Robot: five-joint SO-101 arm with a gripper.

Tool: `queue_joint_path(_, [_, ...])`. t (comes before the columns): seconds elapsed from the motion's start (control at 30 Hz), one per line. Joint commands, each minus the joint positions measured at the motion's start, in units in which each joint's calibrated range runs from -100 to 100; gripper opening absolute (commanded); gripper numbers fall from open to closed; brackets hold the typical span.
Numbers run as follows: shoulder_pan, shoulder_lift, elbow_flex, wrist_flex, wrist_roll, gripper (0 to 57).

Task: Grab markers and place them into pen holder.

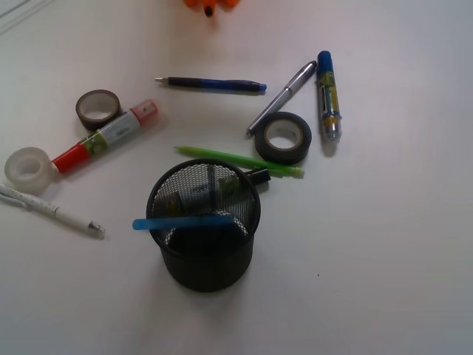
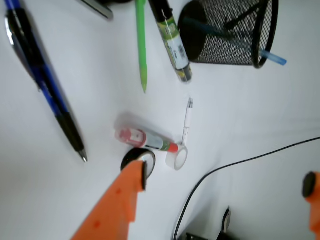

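Red-capped marker [image 2: 146,139] lies between the tape rolls, well apart from the holder [image 2: 231,31]. Its barrel looks stiff, light and rather slick, so I'd pinch mid-barrel, across it. My gripper [image 2: 225,187] hangs spread wide, empty.

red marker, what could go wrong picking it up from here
The red marker lies wedged between the brown tape roll and the clear tape roll, so the open end effector may snag either one. The pen holder already has a blue stick across its mouth, which could block the drop.
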Motion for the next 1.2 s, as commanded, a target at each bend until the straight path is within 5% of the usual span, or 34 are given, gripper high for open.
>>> queue_joint_path(0.0, [1.69, 22.57, -17.19, -1.37, -0.05, 34.5])
queue_joint_path(0.43, [18.74, 73.91, -45.18, -6.27, -2.54, 34.4])
queue_joint_path(0.57, [17.24, 86.57, -60.22, -3.30, -5.67, 34.4])
queue_joint_path(0.73, [15.22, 102.30, -81.87, 4.23, 1.81, 34.3])
queue_joint_path(0.97, [23.00, 113.26, -100.44, 11.14, 7.96, 34.3])
queue_joint_path(1.17, [23.67, 114.45, -103.52, 11.40, -10.70, 34.4])
